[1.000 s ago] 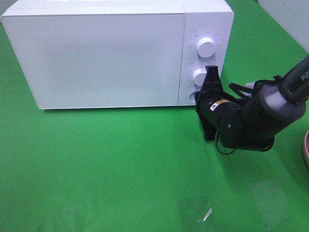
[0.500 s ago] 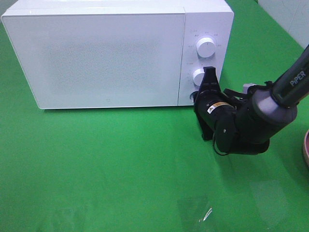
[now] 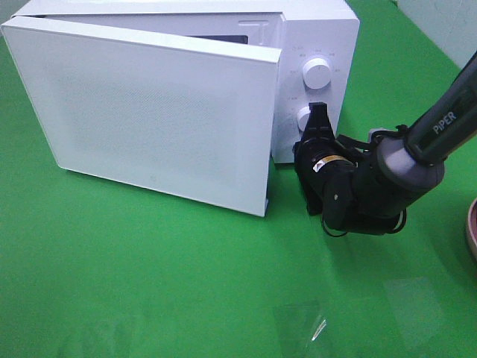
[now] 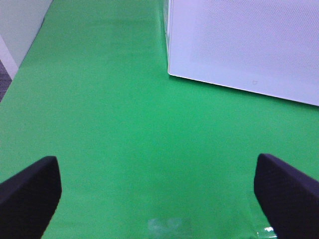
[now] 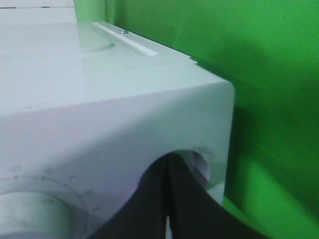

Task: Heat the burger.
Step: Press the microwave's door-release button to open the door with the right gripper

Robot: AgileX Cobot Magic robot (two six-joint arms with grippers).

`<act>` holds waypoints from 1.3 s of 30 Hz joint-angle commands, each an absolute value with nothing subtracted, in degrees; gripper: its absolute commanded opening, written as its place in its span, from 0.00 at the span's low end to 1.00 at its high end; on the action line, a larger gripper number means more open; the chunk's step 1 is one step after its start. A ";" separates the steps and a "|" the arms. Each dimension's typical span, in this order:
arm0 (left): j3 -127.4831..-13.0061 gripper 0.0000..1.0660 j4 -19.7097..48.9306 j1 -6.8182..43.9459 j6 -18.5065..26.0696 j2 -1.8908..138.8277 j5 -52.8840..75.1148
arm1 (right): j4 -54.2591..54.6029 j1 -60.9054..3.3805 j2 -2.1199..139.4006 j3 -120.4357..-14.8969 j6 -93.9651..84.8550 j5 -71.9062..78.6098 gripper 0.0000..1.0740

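Right black gripper, its jaws seemingly pressed together, touches the round release button on the white box-shaped microwave oven, below the oven's two white dials. The oven's white door stands ajar. Before that door, the left gripper hangs spread wide over the green cloth. No view shows the burger.

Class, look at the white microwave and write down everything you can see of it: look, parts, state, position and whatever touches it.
The microwave is a white, glossy-looking box standing on the green cloth. Its wide, finely speckled door, hinged on the left of the exterior view, stands partly open, showing a sliver of dark interior. The control panel on the right carries the upper knob and the lower knob, both round and white. Below them the right hand, fingers together, meets a round button.
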State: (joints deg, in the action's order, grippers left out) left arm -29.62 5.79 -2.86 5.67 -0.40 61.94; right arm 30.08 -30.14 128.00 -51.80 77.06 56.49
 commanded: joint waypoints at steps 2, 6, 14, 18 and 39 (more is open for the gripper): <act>-29.68 0.94 6.02 -2.46 5.79 -1.20 61.19 | 25.78 -26.01 129.49 -59.82 77.35 76.78 0.00; -29.68 0.94 6.02 -2.46 5.79 -1.20 61.19 | 26.13 -26.01 129.49 -59.87 77.64 74.08 0.00; -29.68 0.94 6.02 -2.46 5.79 -1.20 61.19 | 26.30 -26.01 128.92 -59.87 77.64 71.68 0.00; -29.68 0.94 6.02 -2.46 5.79 -1.20 61.19 | 26.36 -26.01 127.48 -59.82 77.52 67.67 0.00; -29.68 0.94 6.02 -2.46 5.79 -1.20 61.19 | 20.97 -26.24 119.92 -47.90 79.01 56.04 0.00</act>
State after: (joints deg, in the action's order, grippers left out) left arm -29.62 5.79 -2.86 5.67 -0.40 61.94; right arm 20.80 -27.22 121.75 -47.10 78.90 50.25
